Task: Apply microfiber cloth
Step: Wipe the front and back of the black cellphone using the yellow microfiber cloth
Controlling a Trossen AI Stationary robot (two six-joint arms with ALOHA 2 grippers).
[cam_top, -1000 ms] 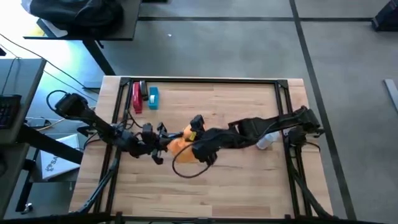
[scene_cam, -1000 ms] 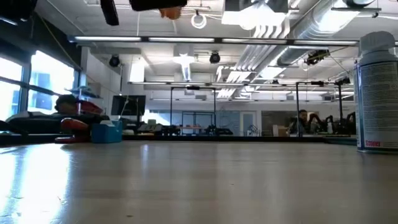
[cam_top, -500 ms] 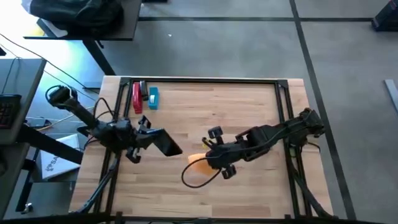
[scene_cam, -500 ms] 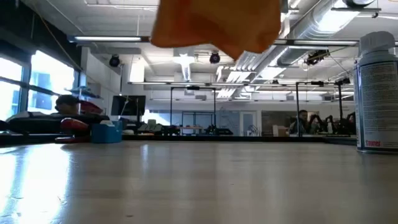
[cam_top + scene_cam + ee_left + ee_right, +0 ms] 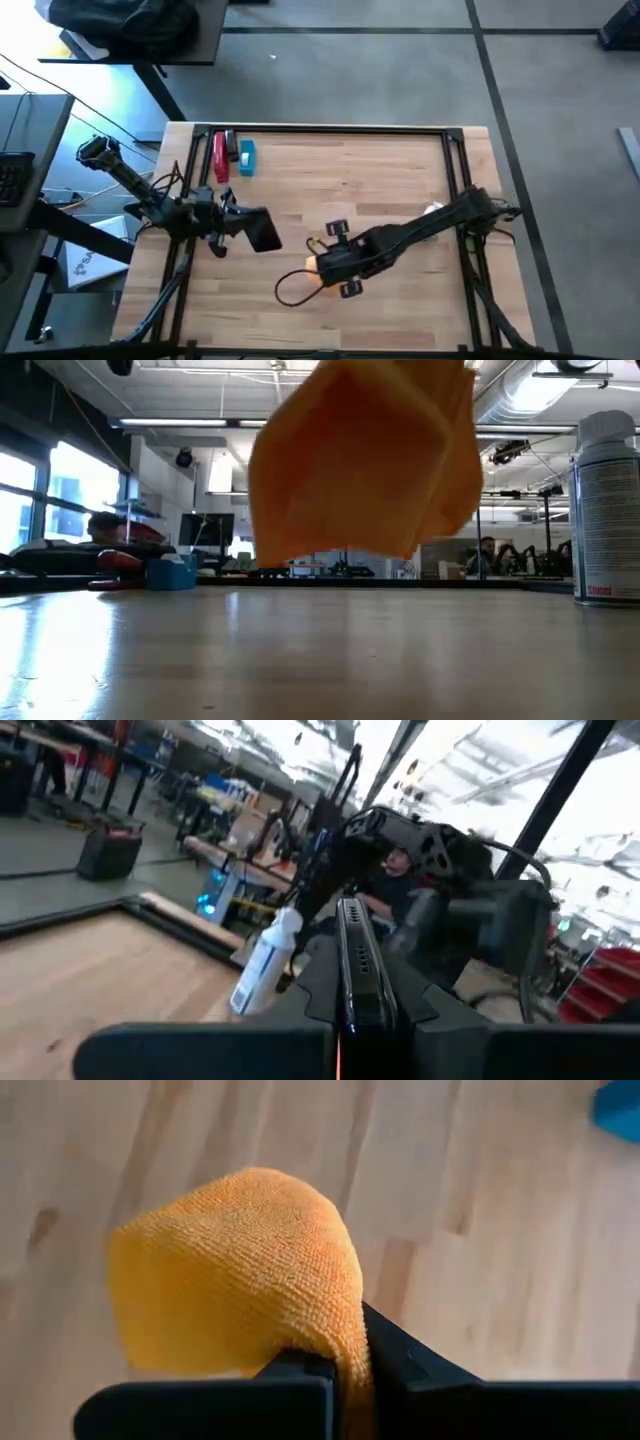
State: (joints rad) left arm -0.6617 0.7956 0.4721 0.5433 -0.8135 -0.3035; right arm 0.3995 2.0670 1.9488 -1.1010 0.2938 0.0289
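Note:
The microfiber cloth (image 5: 230, 1270) is a small bright-orange bundle, with my right gripper (image 5: 345, 1370) shut on it. It hangs over the table's middle, toward the near edge (image 5: 312, 264), and its lower edge (image 5: 340, 550) is above the wood. My left gripper (image 5: 345, 1020) is at the table's left, shut on a black phone (image 5: 262, 230) that sticks out toward the right arm. The white spray bottle (image 5: 605, 510) stands on the table at the right. My left gripper pinches the phone's end nearest the arm (image 5: 352, 995) between its two fingers, one on each flat face. The phone shows edge-on, points away from the fingers toward the table's right, and is lifted clear of the table. My right gripper pinches a gathered fold of the cloth (image 5: 350, 1342) between its two fingers. Several layers are bunched there. The fingers point down at a slant toward the table's left. The rest of the cloth bulges out beyond the fingers, slack and clear of the table.
A red tool (image 5: 220, 155) and a blue object (image 5: 246, 158) lie at the far left corner. A dark cable loop (image 5: 288, 290) hangs by the right gripper. A black frame (image 5: 330, 130) rims the table. A person sits in the room beyond (image 5: 487, 550).
My right gripper has drawn the cloth away from the phone, toward the table's near edge and down; the cloth now hangs lower. My left gripper has pulled back toward the table's left edge with the phone.

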